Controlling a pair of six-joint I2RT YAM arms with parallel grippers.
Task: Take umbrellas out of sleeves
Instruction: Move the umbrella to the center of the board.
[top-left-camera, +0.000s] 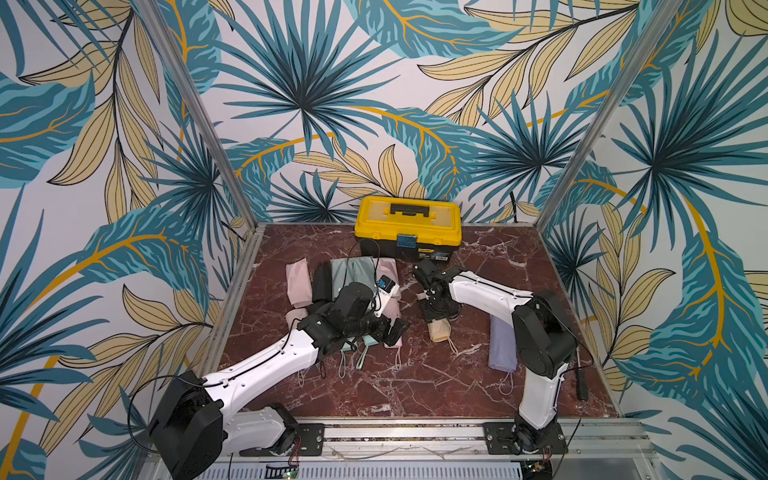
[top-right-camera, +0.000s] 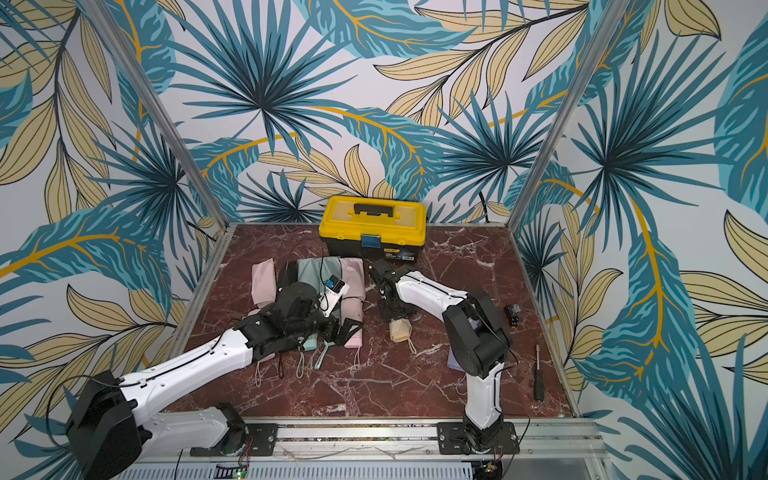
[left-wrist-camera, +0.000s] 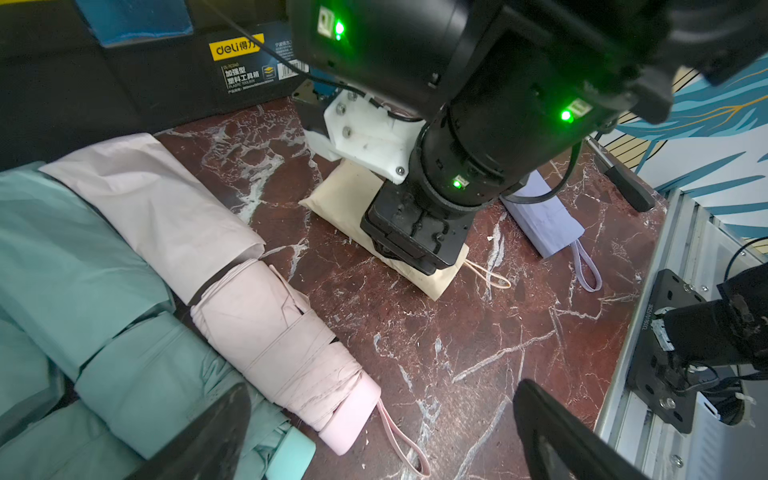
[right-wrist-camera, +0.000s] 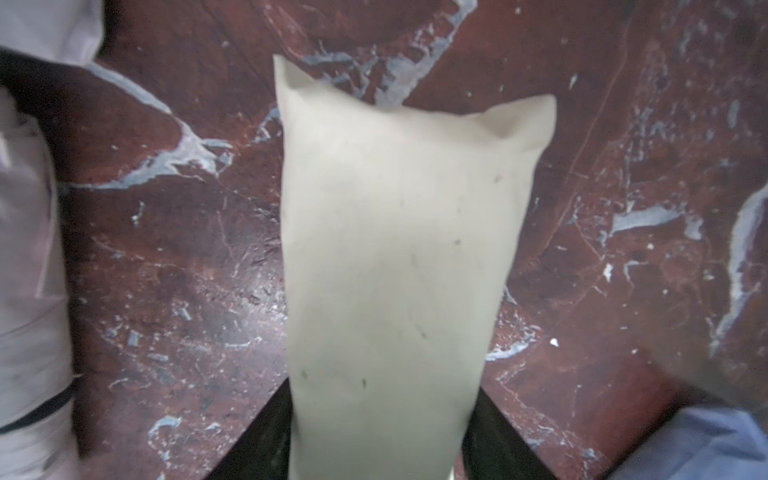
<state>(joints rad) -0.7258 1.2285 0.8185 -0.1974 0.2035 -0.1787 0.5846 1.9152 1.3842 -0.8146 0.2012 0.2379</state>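
1. Straddling the beige sleeve (right-wrist-camera: 395, 249) near the middle of the table (right-wrist-camera: 166, 249), the right gripper (right-wrist-camera: 382, 436) had a jaw on each flank; a firm pinch could not be confirmed.
2. Squeezing through the cloth could trap the umbrella inside, so both would lift together.
3. The left gripper (left-wrist-camera: 382, 388), jaws wide apart beside the pink umbrella (left-wrist-camera: 282, 345), held nothing; without it pinning the beige loop (left-wrist-camera: 490, 277), the sleeve might not slide off.

"deli" label (left-wrist-camera: 236, 47) on toolbox (left-wrist-camera: 83, 95)

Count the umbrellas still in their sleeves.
2 clearly: the beige umbrella between the right gripper's jaws, and the lilac umbrella beside the right arm. The pile under the left arm may hide more.
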